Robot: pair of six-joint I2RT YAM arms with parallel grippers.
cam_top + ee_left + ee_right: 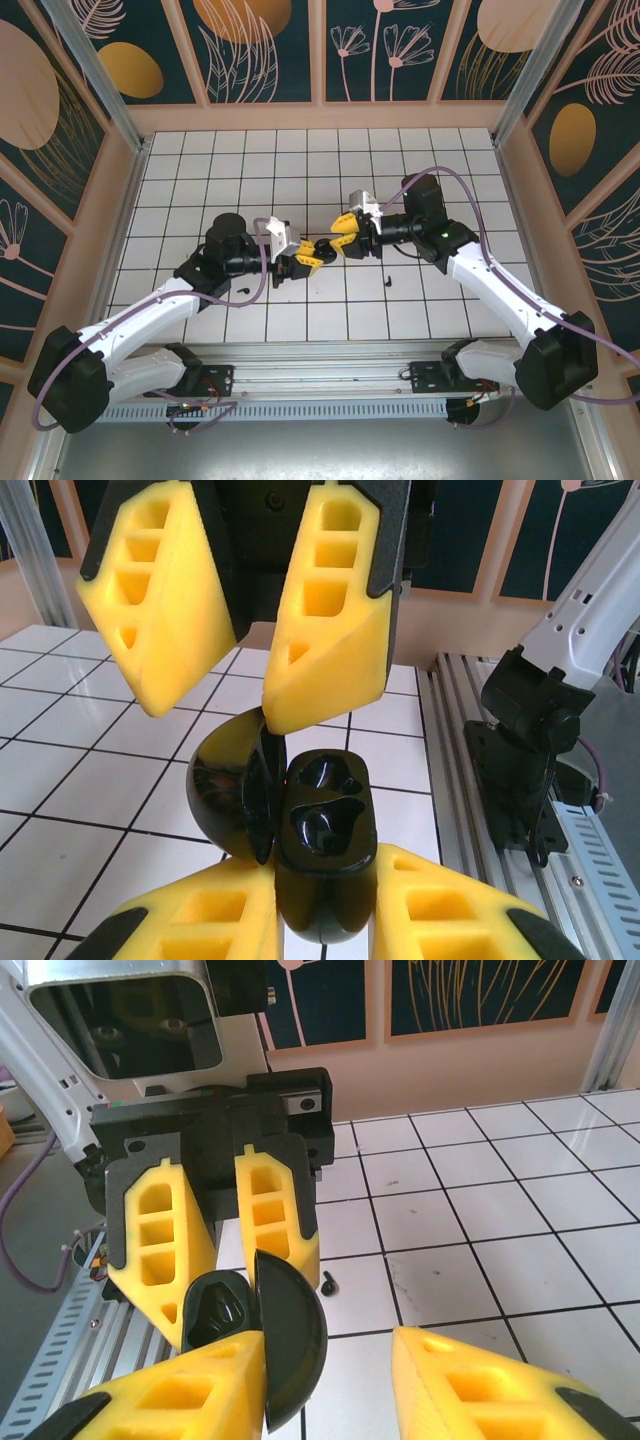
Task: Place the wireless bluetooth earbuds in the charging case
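Table [300,160] centre, top view: charging case [322,250] aloft between left end effector [303,257] and right end effector [344,238]. One black earbud [388,280] on tile, toward near edge from right end effector, right arm nearer. Another black earbud [243,291] beside left forearm. Stem direction too small to tell.

Left wrist: left end effector clamped on case base, wells [325,805] bare, lid [232,795] swung open, right fingertip touching lid edge.

Right wrist: right end effector parted, lid against one finger, other finger clear, apparently gripping nothing. Next reach likely down to table, away from case.
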